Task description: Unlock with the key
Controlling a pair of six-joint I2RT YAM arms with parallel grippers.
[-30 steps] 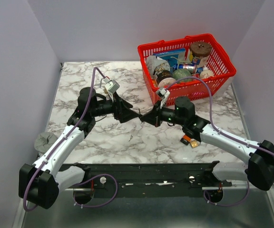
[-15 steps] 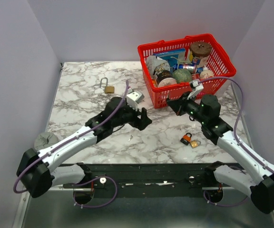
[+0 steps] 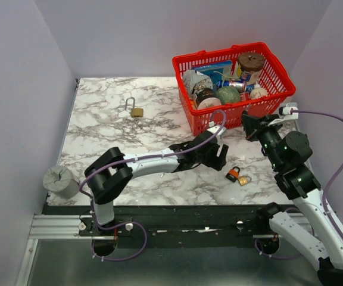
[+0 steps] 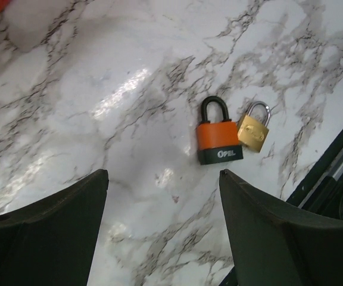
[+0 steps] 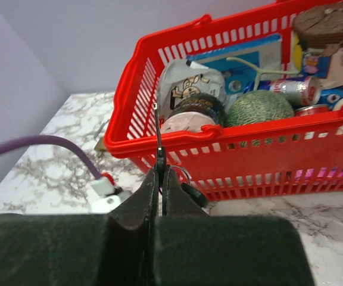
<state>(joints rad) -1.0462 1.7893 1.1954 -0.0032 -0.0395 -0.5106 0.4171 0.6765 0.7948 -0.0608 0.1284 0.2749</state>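
Note:
An orange padlock [image 3: 233, 173] with a black shackle lies flat on the marble table, touching a small brass padlock [image 3: 243, 180] on its right. In the left wrist view the orange padlock [image 4: 218, 140] and the brass one [image 4: 253, 132] lie just beyond my left gripper [image 4: 162, 173], which is open and empty. From above, the left gripper [image 3: 222, 154] sits just left of them. My right gripper [image 3: 248, 123] hangs by the basket front, shut [image 5: 159, 174] on a key [image 5: 158, 134], blade pointing up. A ring with a second black-headed key [image 5: 193, 193] dangles beside it.
A red basket [image 3: 189, 108] full of groceries stands at the back right; in the right wrist view its front wall [image 5: 231, 140] is close ahead. Another brass padlock [image 3: 136, 111] lies at the back left. A grey roll [image 3: 61, 180] sits at the near left edge.
The two grippers met mid-table a second ago. Since then the left arm has swung right toward the orange padlock, and the right arm has drawn back right, still shut on the key.

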